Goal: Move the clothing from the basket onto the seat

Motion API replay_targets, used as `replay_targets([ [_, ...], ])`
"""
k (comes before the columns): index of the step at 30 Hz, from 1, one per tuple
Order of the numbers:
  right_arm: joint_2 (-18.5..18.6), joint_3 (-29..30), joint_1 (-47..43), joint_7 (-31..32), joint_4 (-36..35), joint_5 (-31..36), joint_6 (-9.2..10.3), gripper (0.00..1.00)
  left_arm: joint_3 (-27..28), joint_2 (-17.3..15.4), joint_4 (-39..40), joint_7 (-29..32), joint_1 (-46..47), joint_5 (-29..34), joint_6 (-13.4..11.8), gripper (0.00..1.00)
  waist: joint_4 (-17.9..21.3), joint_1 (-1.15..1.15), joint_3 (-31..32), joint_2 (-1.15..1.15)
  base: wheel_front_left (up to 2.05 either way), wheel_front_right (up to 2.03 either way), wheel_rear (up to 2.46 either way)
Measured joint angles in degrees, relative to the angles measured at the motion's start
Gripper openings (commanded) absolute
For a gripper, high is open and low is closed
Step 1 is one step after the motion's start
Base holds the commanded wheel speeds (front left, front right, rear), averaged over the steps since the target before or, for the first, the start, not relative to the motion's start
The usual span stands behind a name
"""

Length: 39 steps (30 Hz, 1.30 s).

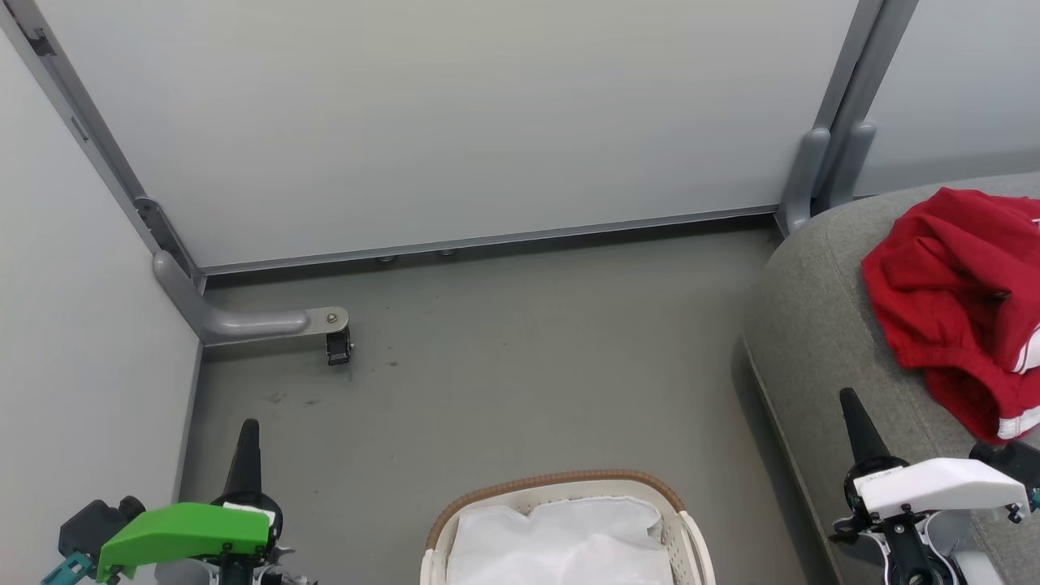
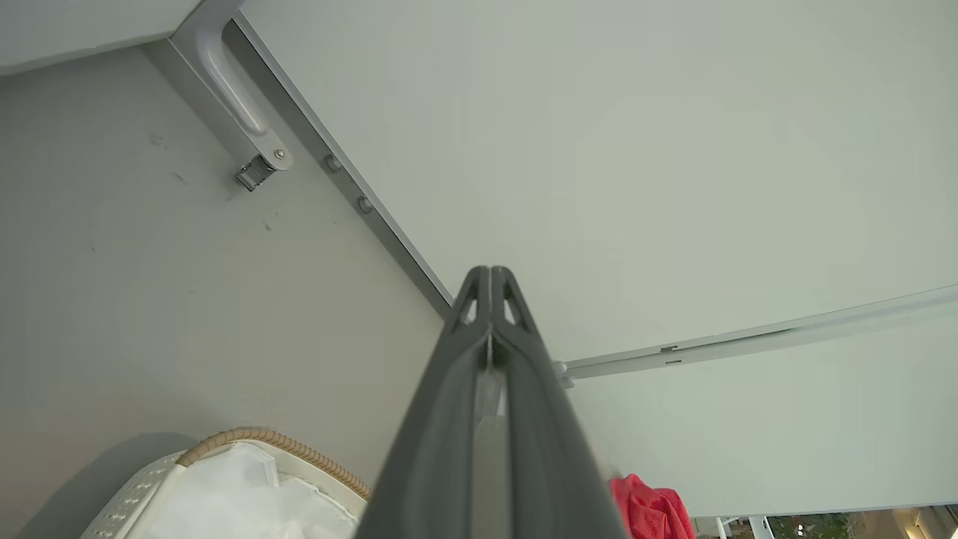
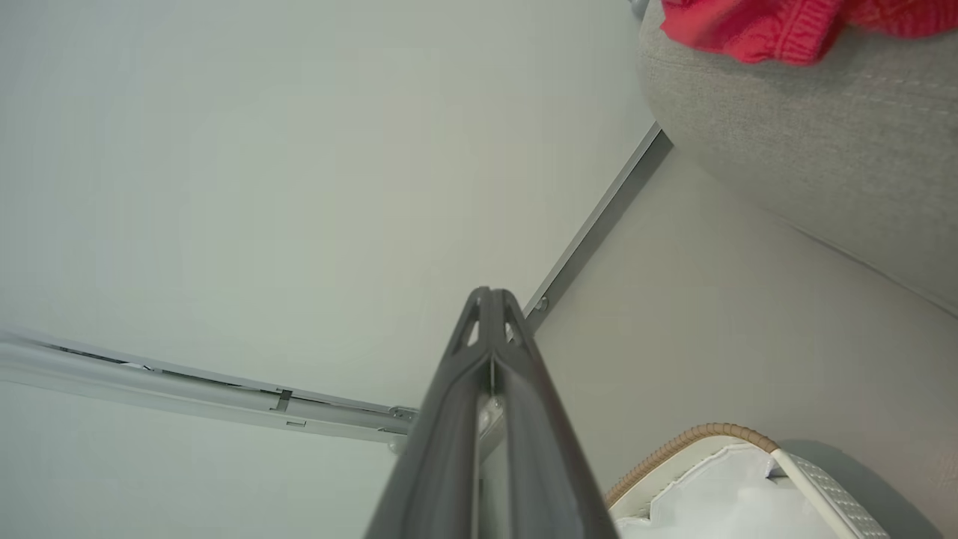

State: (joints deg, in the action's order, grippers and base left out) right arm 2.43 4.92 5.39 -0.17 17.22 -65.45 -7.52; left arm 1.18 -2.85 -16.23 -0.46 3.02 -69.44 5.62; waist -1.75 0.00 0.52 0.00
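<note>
Head view: clothing (image 1: 951, 301) lies on the seat (image 1: 812, 341), right of the basket (image 1: 561, 481); my left pincer (image 1: 249, 435) and right pincer (image 1: 853, 406) flank the basket, clenched, empty; left wrist view: fingers (image 2: 449, 419) pressed together; right wrist view: likewise; I'd check the basket's hidden near part before finishing.

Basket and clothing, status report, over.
Left tool, right tool shut, empty. Clothing on seat. Basket: white lining showing. Nothing in the way.
</note>
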Motion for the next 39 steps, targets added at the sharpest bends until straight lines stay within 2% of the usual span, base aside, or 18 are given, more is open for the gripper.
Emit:
replay_targets([
  [39, 0.2, 1.2, 0.3, 5.0, -2.2, -19.5, 0.01, 0.0, 3.9, 0.0, 1.5, 5.1, 1.8, -16.6, 1.3, 0.0, 1.2, 0.0, -0.5, 0.0, 0.0, 0.0, 0.0],
])
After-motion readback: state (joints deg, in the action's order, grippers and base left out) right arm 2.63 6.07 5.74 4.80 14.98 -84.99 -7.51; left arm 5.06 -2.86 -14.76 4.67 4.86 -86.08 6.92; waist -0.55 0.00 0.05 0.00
